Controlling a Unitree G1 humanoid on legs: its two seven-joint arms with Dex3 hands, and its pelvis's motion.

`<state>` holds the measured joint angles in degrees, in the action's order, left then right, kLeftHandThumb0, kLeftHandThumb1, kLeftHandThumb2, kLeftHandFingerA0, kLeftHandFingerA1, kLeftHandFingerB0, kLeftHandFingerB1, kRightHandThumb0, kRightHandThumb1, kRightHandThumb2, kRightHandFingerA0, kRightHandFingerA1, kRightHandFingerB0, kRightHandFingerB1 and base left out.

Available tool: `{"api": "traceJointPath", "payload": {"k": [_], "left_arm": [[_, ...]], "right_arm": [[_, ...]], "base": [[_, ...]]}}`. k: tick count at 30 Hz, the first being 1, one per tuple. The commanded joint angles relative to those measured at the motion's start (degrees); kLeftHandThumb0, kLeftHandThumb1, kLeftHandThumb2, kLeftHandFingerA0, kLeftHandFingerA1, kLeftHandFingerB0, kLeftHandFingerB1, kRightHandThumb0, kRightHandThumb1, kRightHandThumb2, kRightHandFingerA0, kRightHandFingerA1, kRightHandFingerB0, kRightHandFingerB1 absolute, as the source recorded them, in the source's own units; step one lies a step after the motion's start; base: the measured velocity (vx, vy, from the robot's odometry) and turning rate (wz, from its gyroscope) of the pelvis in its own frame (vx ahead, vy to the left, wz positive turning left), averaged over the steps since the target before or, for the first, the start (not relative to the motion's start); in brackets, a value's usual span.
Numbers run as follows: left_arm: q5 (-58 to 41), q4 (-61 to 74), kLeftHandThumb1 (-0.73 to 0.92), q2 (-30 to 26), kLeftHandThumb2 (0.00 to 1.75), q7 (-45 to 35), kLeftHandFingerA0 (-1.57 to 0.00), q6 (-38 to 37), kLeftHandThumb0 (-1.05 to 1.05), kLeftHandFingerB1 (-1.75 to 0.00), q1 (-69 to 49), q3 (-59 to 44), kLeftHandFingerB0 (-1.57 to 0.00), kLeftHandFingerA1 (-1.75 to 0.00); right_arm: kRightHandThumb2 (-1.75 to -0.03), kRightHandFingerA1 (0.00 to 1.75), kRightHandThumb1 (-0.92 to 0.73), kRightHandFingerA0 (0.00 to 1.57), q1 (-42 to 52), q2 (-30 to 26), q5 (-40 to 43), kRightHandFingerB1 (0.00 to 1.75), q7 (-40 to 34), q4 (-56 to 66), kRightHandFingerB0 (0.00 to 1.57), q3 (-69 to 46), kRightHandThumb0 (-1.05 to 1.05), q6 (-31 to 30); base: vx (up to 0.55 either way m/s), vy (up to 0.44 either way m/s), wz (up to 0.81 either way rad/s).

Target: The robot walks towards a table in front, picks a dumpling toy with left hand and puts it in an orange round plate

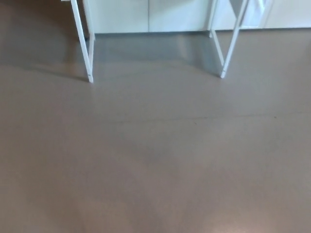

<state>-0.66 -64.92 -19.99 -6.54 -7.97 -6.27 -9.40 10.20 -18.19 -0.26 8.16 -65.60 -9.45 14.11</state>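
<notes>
Only the lower parts of the table show in the head view: a white left leg (pixel 86 48) and a white right leg (pixel 229 48), both at the top of the picture. The tabletop is out of frame, so the dumpling toy and the orange round plate are hidden. Neither of my hands shows.
Grey-brown floor (pixel 155 155) fills most of the view, with a thin seam line (pixel 194 119) running across it. Behind the table legs stands a white cabinet front or wall base (pixel 150 17). A shadow lies on the floor under the table.
</notes>
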Motion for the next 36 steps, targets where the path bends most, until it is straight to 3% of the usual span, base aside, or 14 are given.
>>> {"api": "traceJointPath", "payload": {"k": [1, 8, 9, 12, 13, 20, 21, 24, 25, 26, 27, 28, 29, 36], "left_arm": [[0.3, -0.6, 0.50, -0.3, 0.95, 0.0, -0.45, -2.0, -0.05, -0.52, 0.3, 0.2, -0.19, -0.67], [0.0, -1.4, 0.51, -0.4, 0.95, -0.6, -0.45, -2.2, -0.05, -0.52, 0.6, -0.1, -0.20, -0.67], [0.0, -1.4, 0.71, -0.4, 0.61, -0.6, -0.54, -2.1, -0.08, -0.37, 0.7, -0.1, -0.30, -0.63], [-0.1, -1.5, 0.71, -0.4, 0.61, -0.5, -0.54, -1.6, -0.08, -0.37, 0.8, -0.2, -0.30, -0.63], [-0.2, -1.7, 0.48, -0.3, 0.93, -0.6, -0.46, -1.8, -0.06, -0.52, 1.0, -0.4, -0.20, -0.68], [-0.1, -1.8, 0.50, -0.5, 0.95, -0.9, -0.44, -1.7, -0.06, -0.52, 1.0, -0.3, -0.19, -0.67], [0.5, -1.9, 0.69, -0.6, 0.63, -0.4, -0.51, -2.2, -0.12, -0.37, 0.9, 0.2, -0.29, -0.63], [0.8, -2.1, 0.67, -0.7, 0.62, -0.2, -0.51, -2.6, -0.12, -0.38, 0.9, 0.4, -0.30, -0.63], [0.7, -2.1, 0.69, -0.8, 0.60, -0.3, -0.52, -2.5, -0.09, -0.37, 0.9, 0.4, -0.30, -0.64], [0.5, -2.1, 0.69, -0.7, 0.60, -0.4, -0.52, -2.4, -0.09, -0.37, 1.0, 0.3, -0.30, -0.64], [0.7, -1.8, 0.72, -0.8, 0.61, -0.3, -0.52, -2.4, -0.08, -0.37, 0.9, 0.5, -0.31, -0.62], [0.9, -1.7, 0.72, -0.8, 0.61, -0.1, -0.52, -2.5, -0.08, -0.37, 0.8, 0.7, -0.31, -0.62], [0.9, -1.3, 0.51, -0.8, 0.96, -0.1, -0.44, -2.4, -0.05, -0.52, 0.6, 0.7, -0.20, -0.67], [1.0, -2.0, 0.51, -1.0, 0.96, -0.4, -0.45, -2.5, -0.06, -0.52, 0.8, 1.0, -0.19, -0.67]], "right_arm": [[-0.62, 0.62, -0.74, 0.53, -0.2, -0.6, 0.4, 0.37, -0.6, -0.4, 0.38, -0.5, -0.29, 1.1], [-0.61, 0.62, -0.73, 0.53, 0.0, -0.5, 0.4, 0.36, -0.9, -0.1, 0.39, -0.4, -0.32, 0.8], [-0.61, 0.62, -0.75, 0.53, 0.0, -0.5, 0.4, 0.36, -1.0, -0.1, 0.38, -0.5, -0.30, 0.9], [-0.61, 0.62, -0.75, 0.53, -0.1, -0.4, 0.6, 0.36, -1.0, -0.4, 0.38, -0.6, -0.30, 1.1], [-0.62, 0.62, -0.75, 0.54, -0.2, -0.4, 0.4, 0.36, -1.2, -0.6, 0.38, -0.4, -0.29, 0.9], [-0.62, 0.66, -0.74, 0.54, 0.5, -0.3, 0.6, 0.36, -0.9, 0.7, 0.38, -0.3, -0.29, 0.2], [-0.61, 0.62, -0.76, 0.51, 0.2, -0.3, 0.2, 0.35, -1.2, -0.2, 0.40, -0.1, -0.28, 0.4], [-0.61, 0.57, -0.75, 0.50, -0.2, -0.2, 0.3, 0.35, -1.2, -1.3, 0.38, -0.1, -0.31, 0.3], [-0.89, 0.67, -0.60, 0.46, -0.2, 0.0, 0.5, 0.50, -1.1, -1.4, 0.32, -0.3, -0.36, 0.4], [-0.89, 0.67, -0.60, 0.46, 0.0, 0.0, 0.6, 0.50, -1.1, -1.2, 0.32, -0.3, -0.36, 0.6], [-0.62, 0.62, -0.77, 0.50, 0.0, 0.1, 0.7, 0.36, -1.1, -1.1, 0.38, -0.3, -0.28, 0.8], [-0.62, 0.62, -0.77, 0.50, 0.0, 0.1, 0.6, 0.36, -1.1, -1.2, 0.38, -0.3, -0.28, 0.8], [-0.62, 0.63, -0.78, 0.51, 0.0, 0.2, 1.0, 0.36, -0.9, -1.2, 0.38, -0.6, -0.28, 0.7], [-0.62, 0.68, -0.77, 0.53, 0.6, 0.3, 0.5, 0.36, -0.9, -0.7, 0.37, -0.2, -0.30, 1.3]], "base": [[0.49, -0.179, 0.73], [0.46, 0.049, 0.12], [0.29, -0.031, -0.19], [0.31, 0.039, -0.24], [0.38, 0.109, -0.14], [0.47, 0.162, -0.21], [0.33, 0.113, 0.04], [0.37, 0.056, 0.09], [0.36, 0.026, 0.20], [0.32, -0.047, 0.26], [0.33, -0.075, 0.26], [0.42, -0.093, 0.20], [0.42, -0.093, 0.27], [0.44, -0.265, 0.19]]}}
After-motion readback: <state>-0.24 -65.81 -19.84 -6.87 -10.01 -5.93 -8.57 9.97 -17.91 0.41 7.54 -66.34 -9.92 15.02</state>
